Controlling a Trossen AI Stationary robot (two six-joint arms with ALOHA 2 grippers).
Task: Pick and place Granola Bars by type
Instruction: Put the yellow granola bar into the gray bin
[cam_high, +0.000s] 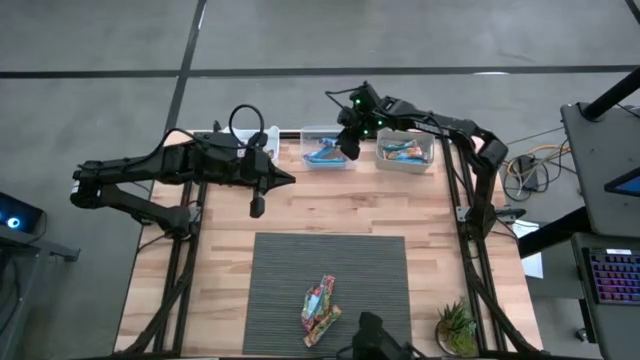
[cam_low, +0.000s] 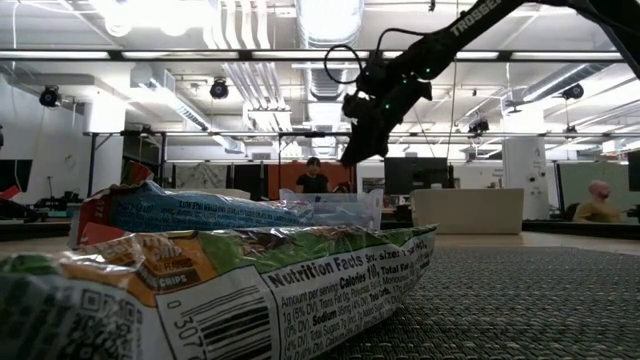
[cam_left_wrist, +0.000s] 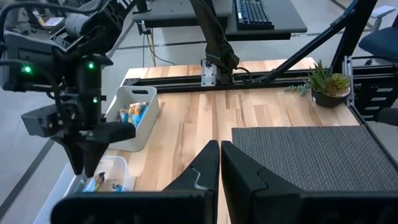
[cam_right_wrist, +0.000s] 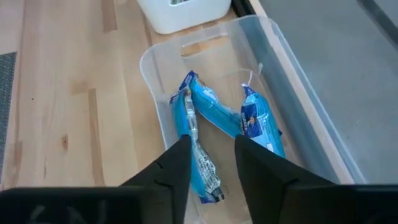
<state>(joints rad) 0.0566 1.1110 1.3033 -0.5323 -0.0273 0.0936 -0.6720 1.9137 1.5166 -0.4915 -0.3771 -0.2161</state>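
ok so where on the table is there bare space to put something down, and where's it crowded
Free: most of the grey mat, above the multicoloured bars at its near edge, and the wood strip between mat and bins. Crowded: the far edge, where the right gripper, fingers apart, hangs over the clear bin of blue bars beside the white bin. The shut left gripper overhangs the wood's left part.

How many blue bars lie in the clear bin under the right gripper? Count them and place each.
3 blue bars in the clear bin: one along one long wall, one slanting across the middle, one by the other wall. The right gripper may hide more.
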